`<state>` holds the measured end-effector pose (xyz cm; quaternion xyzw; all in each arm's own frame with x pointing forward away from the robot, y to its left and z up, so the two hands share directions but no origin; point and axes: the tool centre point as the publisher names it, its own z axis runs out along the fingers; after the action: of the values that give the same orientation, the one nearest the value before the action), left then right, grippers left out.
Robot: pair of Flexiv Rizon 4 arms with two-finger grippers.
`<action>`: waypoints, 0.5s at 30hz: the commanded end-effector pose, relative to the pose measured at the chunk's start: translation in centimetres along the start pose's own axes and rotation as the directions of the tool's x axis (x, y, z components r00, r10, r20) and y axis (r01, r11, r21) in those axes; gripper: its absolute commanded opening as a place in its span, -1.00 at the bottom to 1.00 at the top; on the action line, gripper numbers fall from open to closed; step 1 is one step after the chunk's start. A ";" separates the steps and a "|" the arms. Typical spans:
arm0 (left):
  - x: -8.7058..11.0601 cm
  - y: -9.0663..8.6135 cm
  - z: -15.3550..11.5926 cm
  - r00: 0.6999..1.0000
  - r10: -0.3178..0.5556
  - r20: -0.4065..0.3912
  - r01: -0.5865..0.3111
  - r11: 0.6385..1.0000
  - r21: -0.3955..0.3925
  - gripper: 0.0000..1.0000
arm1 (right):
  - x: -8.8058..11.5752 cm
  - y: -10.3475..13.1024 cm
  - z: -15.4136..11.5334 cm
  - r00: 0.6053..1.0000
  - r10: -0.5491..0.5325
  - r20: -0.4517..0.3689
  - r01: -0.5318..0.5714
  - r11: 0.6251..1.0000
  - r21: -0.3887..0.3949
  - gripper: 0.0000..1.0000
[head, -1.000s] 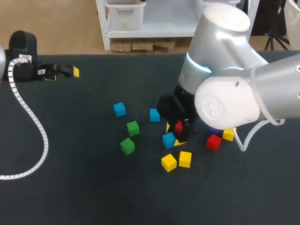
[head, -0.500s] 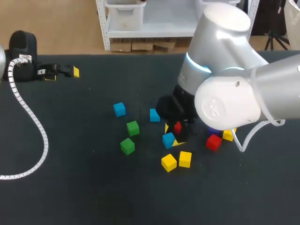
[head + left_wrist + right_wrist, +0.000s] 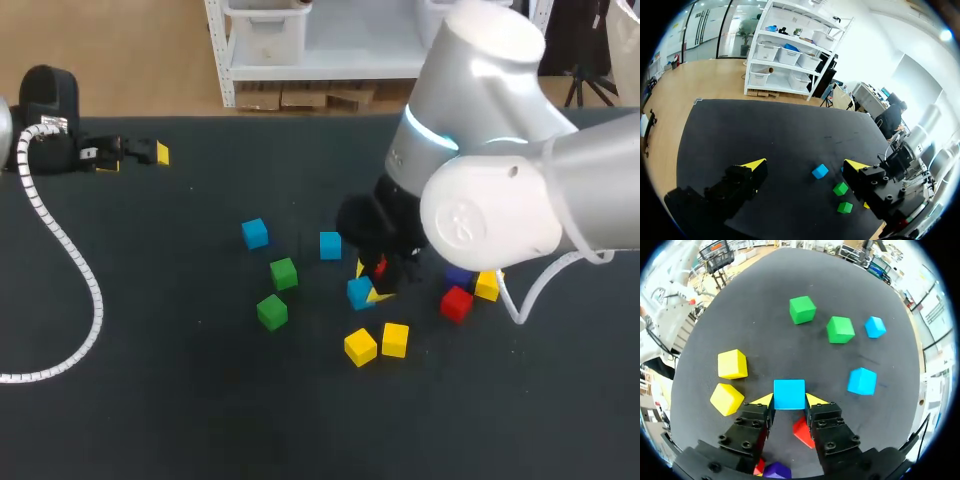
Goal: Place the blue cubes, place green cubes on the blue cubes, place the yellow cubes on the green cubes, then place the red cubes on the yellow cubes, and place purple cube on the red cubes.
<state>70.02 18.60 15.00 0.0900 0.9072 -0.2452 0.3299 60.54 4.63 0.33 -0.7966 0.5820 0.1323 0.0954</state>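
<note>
My right gripper (image 3: 789, 401) is down among the cubes, shut on a blue cube (image 3: 789, 393) that sits between its yellow tips; in the head view this cube (image 3: 359, 292) shows just below the right arm's wrist. Two more blue cubes (image 3: 255, 233) (image 3: 330, 245) and two green cubes (image 3: 284, 273) (image 3: 271, 312) lie to its left. Two yellow cubes (image 3: 361, 346) (image 3: 395, 339) sit nearer the front. A red cube (image 3: 456, 303), a yellow cube (image 3: 487, 287) and a purple cube (image 3: 458, 277) lie under the right arm. Another red cube (image 3: 802, 431) lies beneath the right gripper. My left gripper (image 3: 135, 158) rests open at the far left.
A white ribbed cable (image 3: 60, 250) from the left arm curves over the left part of the black table (image 3: 180, 400). The right arm's big joint (image 3: 490, 210) hides part of the cube cluster.
The right gripper's fingers have closed in on the blue cube, and arm and cube have shifted slightly. The left arm has not moved.
</note>
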 end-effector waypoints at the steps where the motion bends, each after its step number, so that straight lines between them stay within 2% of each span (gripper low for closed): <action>1: 0.0 -0.1 0.0 1.000 -0.001 -0.001 0.001 1.000 -0.002 1.00 | 0.4 -0.7 -0.8 1.000 0.027 0.009 -0.027 0.999 0.016 -1.00; 9: 0.0 -0.1 0.0 1.000 -0.001 -0.001 0.001 1.000 -0.002 1.00 | 1.3 -3.5 -0.8 0.986 0.162 0.042 -0.165 0.985 0.059 -1.00; 15: 0.0 -0.1 0.0 1.000 -0.001 -0.001 0.001 1.000 -0.002 1.00 | 1.3 -5.2 -0.8 0.978 0.201 0.052 -0.205 0.974 0.093 -1.00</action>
<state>70.02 18.60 15.00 0.0900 0.9071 -0.2452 0.3299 65.26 4.47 0.97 -0.7250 0.6629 0.1292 0.1352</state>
